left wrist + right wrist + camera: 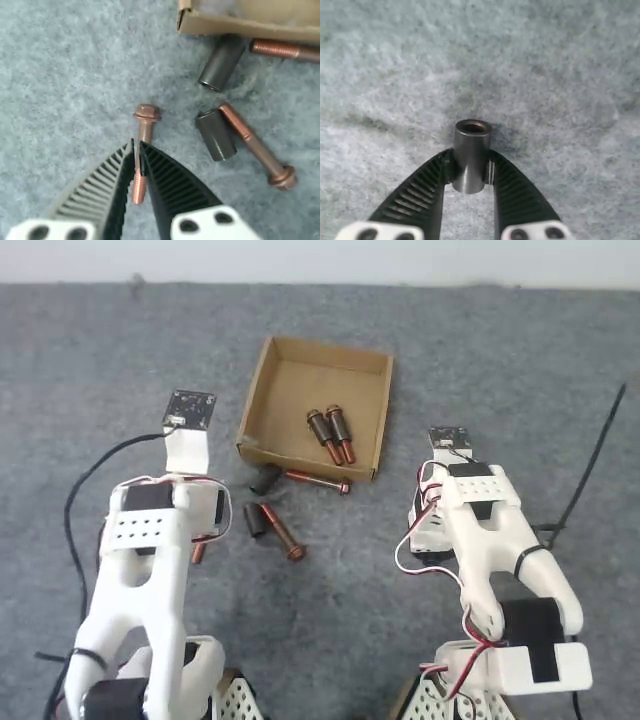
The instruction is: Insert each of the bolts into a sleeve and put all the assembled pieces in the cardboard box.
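Grey felt covers the bench; fingers of the left gripper (136, 146) are closed, empty, above a coppery bolt (145, 122), and fingers of the right gripper (470, 159) clamp a dark sleeve (472, 135) across its middle. Both parts judged rigid metal, light, smooth and round, so liable to twist or slip; mid-length grips suit. Behind, the cardboard box (262, 390) holds two assembled pieces (331, 435); no legible writing anywhere.

Open carpet (350, 580) between the left arm (150, 550) and right arm (495, 530): I can pass. A sleeve (265, 480) and bolt (318, 480) lie just beside the box (252, 400) front wall. A second sleeve (256, 519) and second bolt (283, 533) lie close by, obstructing low passes there. In the box, two assemblies (331, 436) sit centre-right; left floor free.
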{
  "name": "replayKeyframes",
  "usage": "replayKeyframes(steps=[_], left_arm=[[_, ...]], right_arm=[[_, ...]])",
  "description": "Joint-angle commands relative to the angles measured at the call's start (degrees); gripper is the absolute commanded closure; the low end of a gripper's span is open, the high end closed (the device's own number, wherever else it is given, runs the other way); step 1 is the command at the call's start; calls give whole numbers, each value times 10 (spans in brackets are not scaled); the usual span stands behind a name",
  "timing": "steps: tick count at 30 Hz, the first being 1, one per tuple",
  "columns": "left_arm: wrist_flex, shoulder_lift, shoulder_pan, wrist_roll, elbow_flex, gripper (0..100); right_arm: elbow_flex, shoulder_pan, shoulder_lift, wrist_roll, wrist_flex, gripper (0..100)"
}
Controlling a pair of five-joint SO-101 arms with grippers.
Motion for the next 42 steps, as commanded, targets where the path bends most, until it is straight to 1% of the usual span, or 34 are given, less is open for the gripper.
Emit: replayKeyframes(steps=[1, 7, 11, 17, 22, 24, 32, 37, 42], left_arm=[[4, 45, 3, -3, -45, 987], [23, 196, -2, -4, -136, 987], [21, 244, -2, -5, -164, 987], [22, 248, 3, -6, -167, 981], [23, 248, -2, -6, -163, 886], [23, 250, -2, -6, -163, 865], [19, 255, -3, -8, -155, 861], [12, 255, -25, -45, -153, 860], [-4, 255, -33, -46, -142, 860]], right_arm=[[-27, 9, -35, 7, -7, 991], [-27, 9, -35, 7, -7, 991], [-27, 9, -35, 7, -7, 991], [-27, 9, -35, 25, -8, 991], [-27, 9, -35, 25, -8, 991], [-27, 9, -35, 25, -8, 991], [-27, 9, -35, 25, -8, 991], [-27, 9, -35, 25, -8, 991], [-27, 9, -35, 25, -8, 991]])
